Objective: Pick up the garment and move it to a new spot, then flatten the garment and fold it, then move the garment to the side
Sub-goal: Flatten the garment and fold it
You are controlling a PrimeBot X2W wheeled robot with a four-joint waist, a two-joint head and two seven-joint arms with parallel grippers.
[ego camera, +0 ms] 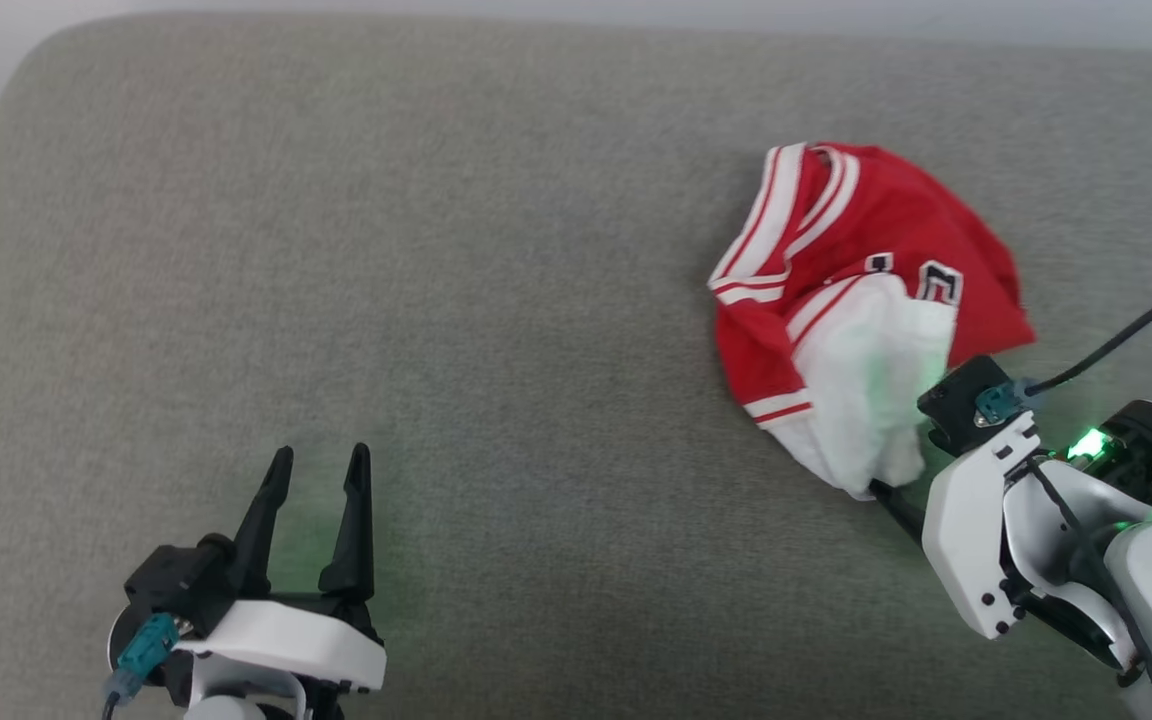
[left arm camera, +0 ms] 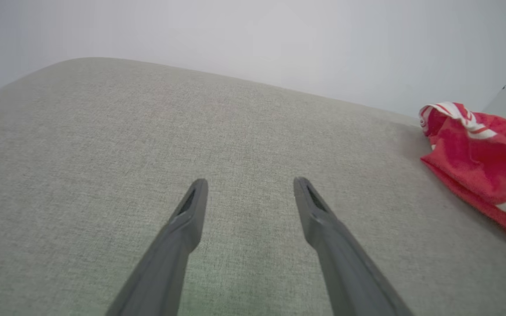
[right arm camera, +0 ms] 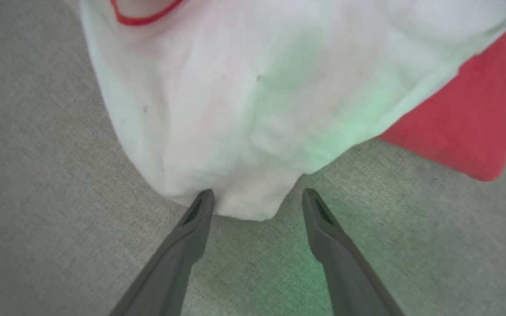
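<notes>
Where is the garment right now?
The garment lies crumpled on the grey cushion at the head view's right, its white edge at the fingertips of the open right gripper.

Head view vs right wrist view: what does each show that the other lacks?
Head view: left gripper, open over bare cushion, plus the garment in its whole crumpled shape with its emblem. Right wrist view: right gripper close up, fingertips spread at the white sleeve edge. Both: the red-and-white garment on the grey cushion.
</notes>
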